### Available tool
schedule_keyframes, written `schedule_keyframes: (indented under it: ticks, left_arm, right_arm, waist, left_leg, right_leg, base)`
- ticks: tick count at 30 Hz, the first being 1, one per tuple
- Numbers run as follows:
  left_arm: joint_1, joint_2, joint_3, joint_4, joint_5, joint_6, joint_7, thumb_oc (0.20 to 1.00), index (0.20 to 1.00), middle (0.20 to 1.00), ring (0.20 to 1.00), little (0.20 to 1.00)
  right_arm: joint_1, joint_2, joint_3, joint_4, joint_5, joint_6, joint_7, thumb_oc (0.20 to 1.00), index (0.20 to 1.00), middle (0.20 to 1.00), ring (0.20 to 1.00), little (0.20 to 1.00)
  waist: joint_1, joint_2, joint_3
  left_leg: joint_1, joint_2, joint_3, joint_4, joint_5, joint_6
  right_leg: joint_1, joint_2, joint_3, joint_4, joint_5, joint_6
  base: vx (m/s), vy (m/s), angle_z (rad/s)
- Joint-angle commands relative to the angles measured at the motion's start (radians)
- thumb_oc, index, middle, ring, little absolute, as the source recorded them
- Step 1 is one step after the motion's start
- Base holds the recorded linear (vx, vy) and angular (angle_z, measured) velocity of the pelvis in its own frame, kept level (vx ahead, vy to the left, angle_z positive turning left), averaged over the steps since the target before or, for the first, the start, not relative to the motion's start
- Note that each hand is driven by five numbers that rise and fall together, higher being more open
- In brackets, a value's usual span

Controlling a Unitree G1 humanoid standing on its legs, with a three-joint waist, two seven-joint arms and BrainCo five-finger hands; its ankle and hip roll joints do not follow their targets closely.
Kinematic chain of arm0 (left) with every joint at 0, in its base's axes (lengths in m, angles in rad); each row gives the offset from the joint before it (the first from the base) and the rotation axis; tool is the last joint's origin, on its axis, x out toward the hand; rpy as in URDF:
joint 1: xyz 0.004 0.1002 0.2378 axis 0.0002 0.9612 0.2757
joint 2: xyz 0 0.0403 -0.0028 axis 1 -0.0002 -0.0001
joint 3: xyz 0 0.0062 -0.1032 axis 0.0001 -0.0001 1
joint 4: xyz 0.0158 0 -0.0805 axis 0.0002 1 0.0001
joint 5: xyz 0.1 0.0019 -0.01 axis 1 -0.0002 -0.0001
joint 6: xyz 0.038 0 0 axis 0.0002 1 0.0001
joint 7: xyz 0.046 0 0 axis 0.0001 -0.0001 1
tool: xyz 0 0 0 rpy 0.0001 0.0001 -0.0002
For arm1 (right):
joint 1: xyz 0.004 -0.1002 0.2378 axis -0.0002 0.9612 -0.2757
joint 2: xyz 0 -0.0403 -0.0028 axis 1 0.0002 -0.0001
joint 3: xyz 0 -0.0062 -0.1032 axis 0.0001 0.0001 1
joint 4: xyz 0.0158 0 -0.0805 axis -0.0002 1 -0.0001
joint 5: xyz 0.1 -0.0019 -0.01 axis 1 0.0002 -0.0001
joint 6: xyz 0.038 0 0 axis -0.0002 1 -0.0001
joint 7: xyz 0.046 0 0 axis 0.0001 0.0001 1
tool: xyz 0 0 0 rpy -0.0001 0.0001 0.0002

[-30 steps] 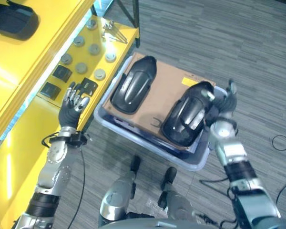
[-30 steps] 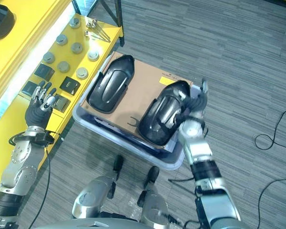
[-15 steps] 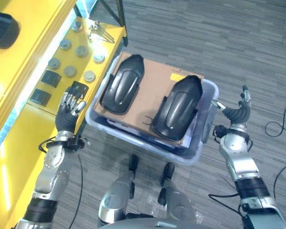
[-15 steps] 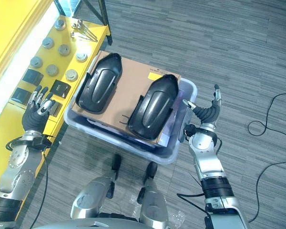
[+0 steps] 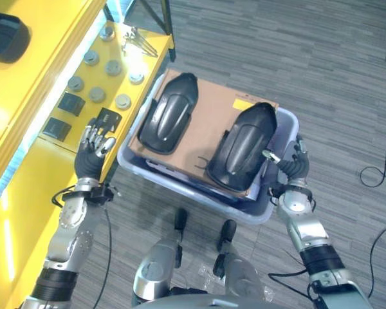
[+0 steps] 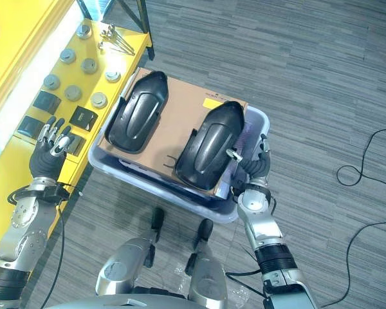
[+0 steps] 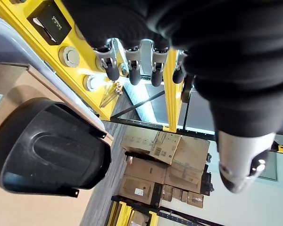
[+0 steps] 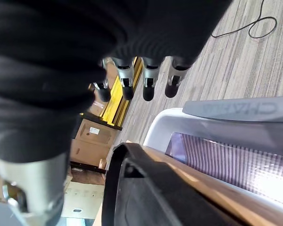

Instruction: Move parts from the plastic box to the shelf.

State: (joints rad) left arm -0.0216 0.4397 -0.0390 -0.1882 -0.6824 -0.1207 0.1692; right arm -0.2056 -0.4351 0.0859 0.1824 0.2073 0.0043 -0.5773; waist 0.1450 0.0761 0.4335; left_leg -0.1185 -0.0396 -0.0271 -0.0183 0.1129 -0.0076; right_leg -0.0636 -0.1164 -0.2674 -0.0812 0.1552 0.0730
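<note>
**Two black parts lie in the box; both hands loose and empty**

You have two black moulded parts lying on a sheet of brown cardboard [image 5: 209,122] that covers the top of the plastic box [image 5: 280,129]. The left part [image 5: 169,113] lies nearer the shelf side, the right part [image 5: 241,147] nearer the box's right wall; they sit side by side, apart from one another, both with their rounded backs up. The box stands on the grey carpet floor [image 5: 309,58], just beside the yellow shelf [image 5: 26,84].

Your right hand [image 5: 291,164] is at the box's right rim, right beside the right part. In the right wrist view its fingers [image 8: 149,80] reach out straight over the box's edge, spread apart and holding nothing; you cannot tell from the pictures whether they touch the part or the rim.

Your left hand [image 5: 92,148] is raised over the edge of the shelf, near the box's left corner, palm away from you, fingers relaxed and apart, holding nothing.

On the shelf board past that hand you see a row of small black blocks [image 5: 71,103], a group of round grey discs [image 5: 96,94] and, at the far end, a few metal tools [image 5: 136,44]. A third black part [image 5: 6,35] lies on the shelf's upper level.
</note>
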Motion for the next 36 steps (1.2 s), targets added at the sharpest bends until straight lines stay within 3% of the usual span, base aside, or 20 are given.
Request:
schedule_keyframes:
  ticks: [1, 15, 22, 30, 36]
  left_arm:
    - [0.03, -0.009, 0.044, -0.079, 0.029, -0.075, -0.009, 1.0, 1.0, 1.0, 1.0, 1.0]
    - [0.04, -0.015, 0.056, -0.087, 0.031, -0.099, 0.0, 1.0, 1.0, 1.0, 1.0, 1.0]
    - [0.006, -0.014, 0.013, -0.072, 0.047, -0.125, 0.025, 1.0, 1.0, 1.0, 1.0, 1.0]
    - [0.003, -0.013, 0.018, -0.081, 0.033, -0.135, 0.018, 1.0, 1.0, 1.0, 1.0, 1.0]
    - [0.015, -0.016, 0.019, -0.096, 0.019, -0.117, 0.002, 1.0, 1.0, 1.0, 1.0, 1.0]
  right_arm:
    - [-0.005, -0.023, 0.036, -0.018, -0.025, -0.051, -0.022, 1.0, 1.0, 1.0, 1.0, 1.0]
    - [0.047, 0.012, 0.053, 0.009, 0.036, -0.034, -0.045, 1.0, 1.0, 1.0, 1.0, 1.0]
    - [-0.047, 0.034, 0.071, 0.272, 0.119, -0.146, -0.073, 1.0, 1.0, 1.0, 1.0, 1.0]
    - [-0.096, 0.034, 0.09, 0.243, 0.12, -0.143, -0.099, 1.0, 1.0, 1.0, 1.0, 1.0]
    - [-0.07, 0.025, 0.061, 0.147, 0.1, -0.151, -0.18, 1.0, 1.0, 1.0, 1.0, 1.0]
  waist:
    - [0.004, -0.02, -0.062]
    - [-0.011, -0.019, -0.056]
    - [0.021, 0.016, -0.033]
    - [0.033, 0.023, -0.025]
    - [0.025, 0.013, -0.032]
  left_leg:
    - [-0.059, 0.018, 0.03, 0.107, -0.088, -0.011]
    - [-0.082, 0.018, 0.039, 0.115, -0.086, -0.015]
    - [-0.116, 0.005, 0.023, 0.128, -0.08, -0.014]
    - [-0.133, -0.002, 0.017, 0.127, -0.074, -0.012]
    - [-0.118, 0.001, 0.021, 0.116, -0.074, -0.008]
  right_leg:
    - [-0.002, -0.064, 0.012, 0.036, -0.031, 0.062]
    - [-0.028, -0.065, 0.025, 0.043, -0.032, 0.062]
    - [-0.047, -0.081, 0.006, 0.046, -0.026, 0.056]
    - [-0.067, -0.087, -0.001, 0.052, -0.023, 0.055]
    - [-0.063, -0.082, 0.004, 0.05, -0.02, 0.057]
  base:
    - [0.0, 0.0, 0.0]
    - [0.0, 0.002, 0.0]
    - [-0.02, 0.013, 0.02]
    - [-0.02, 0.013, 0.03]
    - [0.0, 0.0, 0.0]
